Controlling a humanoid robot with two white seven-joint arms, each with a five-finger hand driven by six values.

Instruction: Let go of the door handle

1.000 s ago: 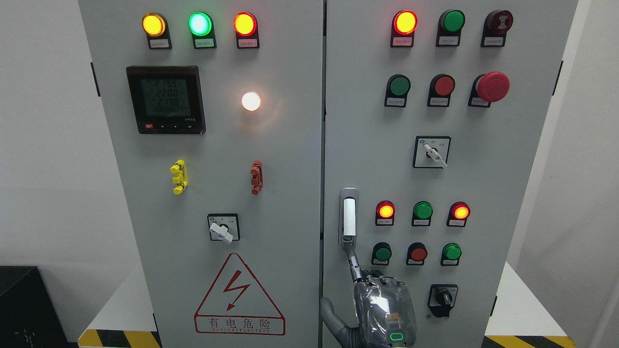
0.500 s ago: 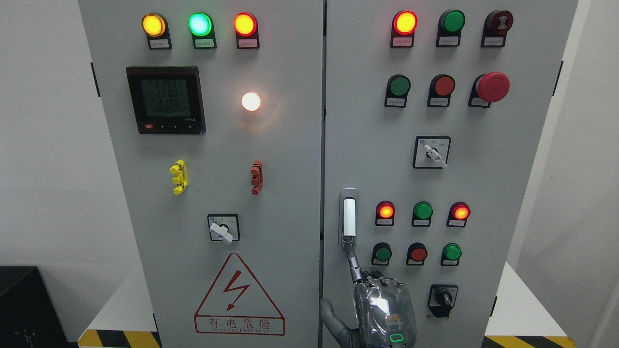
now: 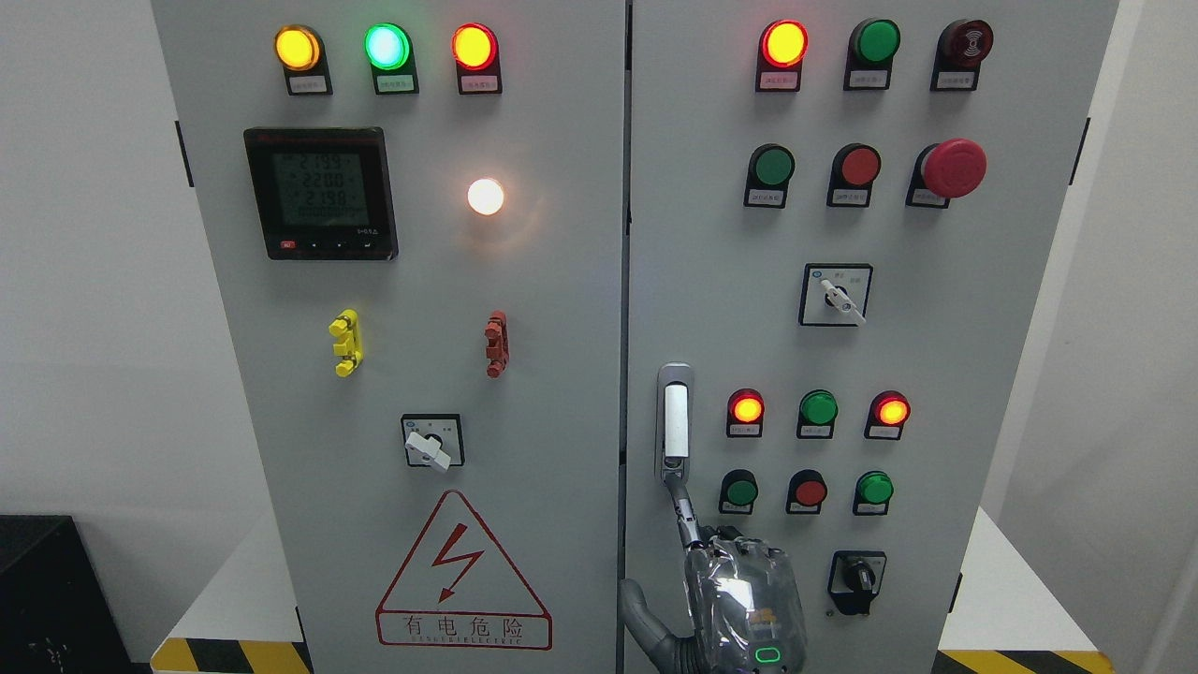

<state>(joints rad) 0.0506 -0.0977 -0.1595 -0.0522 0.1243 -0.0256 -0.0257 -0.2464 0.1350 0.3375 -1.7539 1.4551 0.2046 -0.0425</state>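
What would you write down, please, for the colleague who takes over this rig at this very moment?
One hand shows at the bottom edge, right of the middle, so I take it for the right. One extended finger touches the lower end of the door handle; the other fingers are hard to read.
Left hand: out of view.
The handle sits upright on the right door, which looks closed.
Still to do: draw the finger off the handle.

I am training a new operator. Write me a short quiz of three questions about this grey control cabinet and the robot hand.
1. True or false: the round white lamp is lit.
2. Which hand reaches the silver vertical door handle: A left, B right?
3. Fill in: the red mushroom-shaped button sits on the picture's ___ side.
Key: 1 true; 2 B, the right hand; 3 right.
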